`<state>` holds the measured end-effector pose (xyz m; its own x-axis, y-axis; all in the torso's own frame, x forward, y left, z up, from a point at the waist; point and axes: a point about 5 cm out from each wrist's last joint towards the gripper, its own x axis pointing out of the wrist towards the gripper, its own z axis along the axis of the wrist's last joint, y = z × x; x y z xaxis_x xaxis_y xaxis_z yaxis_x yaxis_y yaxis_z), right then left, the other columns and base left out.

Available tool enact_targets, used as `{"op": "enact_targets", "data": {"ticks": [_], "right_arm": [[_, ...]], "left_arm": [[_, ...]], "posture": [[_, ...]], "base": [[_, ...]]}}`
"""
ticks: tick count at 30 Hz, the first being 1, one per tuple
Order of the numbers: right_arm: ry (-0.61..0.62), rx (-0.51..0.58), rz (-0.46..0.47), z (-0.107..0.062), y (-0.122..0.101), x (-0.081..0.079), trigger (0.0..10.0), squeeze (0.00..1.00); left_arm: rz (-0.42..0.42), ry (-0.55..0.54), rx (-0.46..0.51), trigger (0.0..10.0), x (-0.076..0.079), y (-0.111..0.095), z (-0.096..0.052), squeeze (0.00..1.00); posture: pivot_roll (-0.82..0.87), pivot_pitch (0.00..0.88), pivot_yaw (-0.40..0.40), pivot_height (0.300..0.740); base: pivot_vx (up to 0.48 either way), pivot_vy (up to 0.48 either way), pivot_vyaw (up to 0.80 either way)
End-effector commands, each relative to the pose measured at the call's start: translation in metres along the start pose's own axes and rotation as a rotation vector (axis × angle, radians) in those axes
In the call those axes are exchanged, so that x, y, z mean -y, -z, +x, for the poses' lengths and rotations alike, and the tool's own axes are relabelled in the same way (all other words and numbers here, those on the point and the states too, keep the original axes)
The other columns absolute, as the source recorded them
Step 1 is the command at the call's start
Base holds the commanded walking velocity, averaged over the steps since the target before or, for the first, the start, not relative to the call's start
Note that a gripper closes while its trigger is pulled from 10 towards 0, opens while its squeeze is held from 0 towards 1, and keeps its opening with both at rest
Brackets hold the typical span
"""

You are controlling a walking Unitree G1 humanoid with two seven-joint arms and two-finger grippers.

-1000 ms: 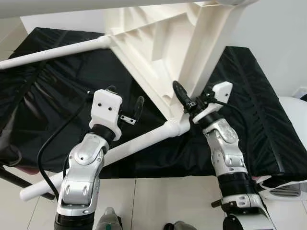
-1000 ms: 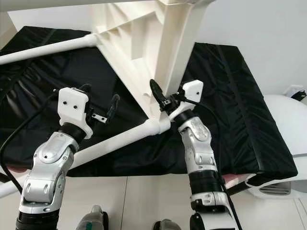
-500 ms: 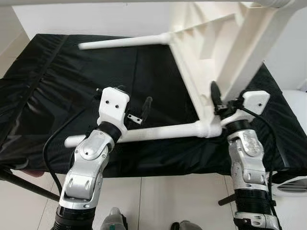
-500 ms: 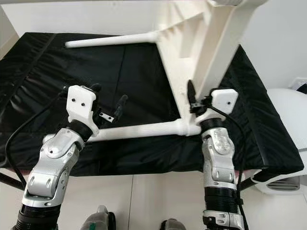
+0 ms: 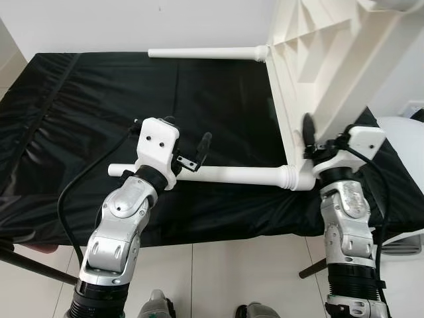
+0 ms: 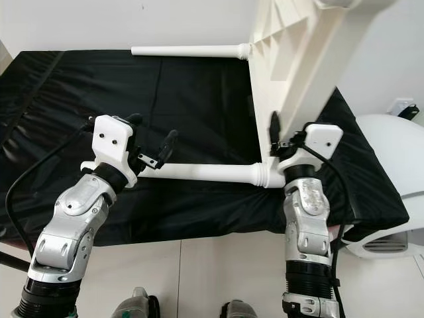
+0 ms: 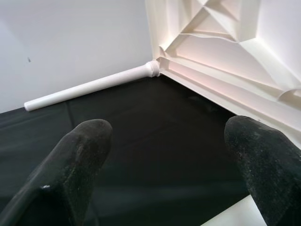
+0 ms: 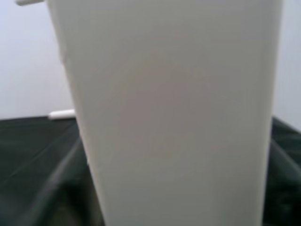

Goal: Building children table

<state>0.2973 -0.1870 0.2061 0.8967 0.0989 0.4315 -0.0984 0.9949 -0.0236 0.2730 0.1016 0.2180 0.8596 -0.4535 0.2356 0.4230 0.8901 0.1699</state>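
white plastic table [image 5: 318, 46] tipped on its side on the black-covered bed [image 5: 79, 99], at 2 o'clock. left gripper [image 5: 189, 154], fingers spread and empty, hovers above the near leg [image 5: 232, 176]. right gripper [image 5: 311, 142] at the corner; closure cannot be told. judged light, rigid, slippery: grip legs near sockets

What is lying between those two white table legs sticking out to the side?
Just bare black cloth between the far leg and the near leg. The left gripper hovers open just above the near leg, as the left eye view shows.
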Motion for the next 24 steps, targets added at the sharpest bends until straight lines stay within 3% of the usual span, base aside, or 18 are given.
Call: {"op": "enact_targets", "data": {"ticks": [1, 9, 17, 18, 20, 24], "right_arm": [[-0.036, -0.012, 0.013, 0.003, 0.001, -0.003, 10.0, 1.00], [-0.082, 0.044, 0.017, 0.009, -0.013, -0.002, 10.0, 1.00], [-0.078, 0.071, 0.006, 0.002, -0.020, -0.002, 10.0, 1.00], [-0.073, 0.074, -0.003, 0.000, -0.021, -0.002, 10.0, 0.00], [-0.073, 0.074, -0.003, 0.000, -0.021, -0.002, 10.0, 0.00], [-0.022, 0.088, -0.077, -0.024, -0.020, -0.012, 10.0, 0.00]], "left_arm": [[-0.002, 0.055, -0.025, 10.0, 0.001, 0.003, 0.000, 0.00], [-0.003, 0.020, -0.026, 10.0, -0.003, 0.003, -0.002, 0.00], [0.007, -0.009, -0.036, 10.0, -0.009, 0.005, -0.004, 0.00], [0.011, -0.016, -0.039, 10.0, -0.011, 0.006, -0.005, 0.00], [0.011, -0.016, -0.039, 10.0, -0.011, 0.006, -0.005, 0.00], [0.020, -0.087, -0.048, 10.0, -0.021, 0.010, -0.007, 0.00]], "posture": [[-0.03, 0.134, 0.045, 0.740], [-0.01, 0.128, 0.025, 0.740], [-0.01, 0.119, 0.022, 0.740], [-0.01, 0.119, 0.022, 0.740], [-0.01, 0.119, 0.022, 0.740], [-0.01, 0.122, 0.031, 0.740]], "base": [[0.000, 0.000, 0.00], [0.000, 0.000, 0.00], [0.000, 0.000, 0.00], [0.000, 0.000, 0.00], [0.000, 0.000, 0.00], [0.000, 0.000, 0.00]]}}
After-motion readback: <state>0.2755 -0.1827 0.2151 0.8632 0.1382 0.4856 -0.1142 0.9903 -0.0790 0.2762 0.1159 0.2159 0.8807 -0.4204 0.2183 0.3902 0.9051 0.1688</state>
